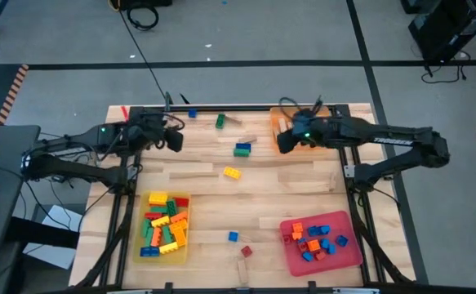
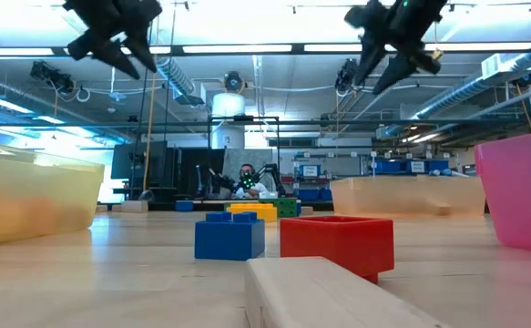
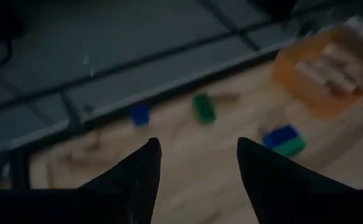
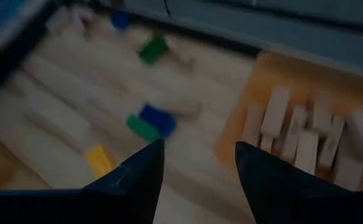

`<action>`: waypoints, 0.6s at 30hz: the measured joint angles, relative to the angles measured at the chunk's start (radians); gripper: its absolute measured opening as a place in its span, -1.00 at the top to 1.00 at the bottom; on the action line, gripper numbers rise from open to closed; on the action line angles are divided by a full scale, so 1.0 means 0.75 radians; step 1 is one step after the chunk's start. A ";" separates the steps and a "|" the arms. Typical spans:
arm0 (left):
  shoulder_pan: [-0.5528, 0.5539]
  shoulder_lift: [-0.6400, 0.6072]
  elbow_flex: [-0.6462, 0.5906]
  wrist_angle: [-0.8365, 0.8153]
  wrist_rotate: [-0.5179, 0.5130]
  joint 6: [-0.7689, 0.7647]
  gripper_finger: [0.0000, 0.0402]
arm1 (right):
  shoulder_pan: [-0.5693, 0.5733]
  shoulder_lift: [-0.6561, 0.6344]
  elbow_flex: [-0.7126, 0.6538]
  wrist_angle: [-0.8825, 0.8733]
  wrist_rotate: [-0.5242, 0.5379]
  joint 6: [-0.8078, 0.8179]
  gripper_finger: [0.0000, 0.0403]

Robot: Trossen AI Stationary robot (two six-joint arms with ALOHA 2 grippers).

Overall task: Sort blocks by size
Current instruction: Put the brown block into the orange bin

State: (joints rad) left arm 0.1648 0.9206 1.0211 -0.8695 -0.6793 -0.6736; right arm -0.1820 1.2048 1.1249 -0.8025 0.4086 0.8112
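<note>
A: On the left we see the left gripper [image 1: 175, 140] raised above the table's [image 1: 286, 192] far edge, fingers spread, empty.

B: Rightward, loose blocks [image 1: 242, 149] lie mid-table. We note the right gripper [image 1: 285, 143], fingers apart and empty, beside the orange tray [image 4: 274, 81] of wooden pieces [image 4: 296, 134].

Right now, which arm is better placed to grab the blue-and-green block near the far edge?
Right, probably. The right gripper hangs open, empty, high up and to the right of the blue-and-green block; the left gripper is farther off.
</note>
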 joint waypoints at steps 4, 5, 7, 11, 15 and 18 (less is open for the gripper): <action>0.109 0.022 0.013 -0.079 0.155 -0.062 -0.08 | 0.000 0.074 -0.020 -0.020 -0.113 0.001 -0.04; 0.137 0.033 0.013 -0.096 0.185 -0.085 -0.08 | 0.003 0.093 -0.022 -0.026 -0.139 -0.004 -0.04; 0.209 0.060 0.013 -0.105 0.265 -0.096 -0.08 | 0.007 0.129 -0.023 -0.034 -0.170 -0.031 -0.04; 0.407 0.149 0.013 -0.125 0.524 -0.115 -0.08 | 0.021 0.191 -0.023 -0.033 -0.185 -0.078 -0.05; 0.588 0.283 0.013 -0.124 0.660 -0.111 -0.08 | 0.029 0.241 -0.024 -0.032 -0.188 -0.132 -0.04; 0.699 0.381 0.013 -0.099 0.660 -0.117 -0.08 | 0.033 0.257 -0.024 -0.031 -0.189 -0.186 -0.03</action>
State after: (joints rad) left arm 0.6892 1.2061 1.0306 -0.9434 -0.1839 -0.7611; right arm -0.1570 1.3976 1.1069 -0.8258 0.2670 0.6720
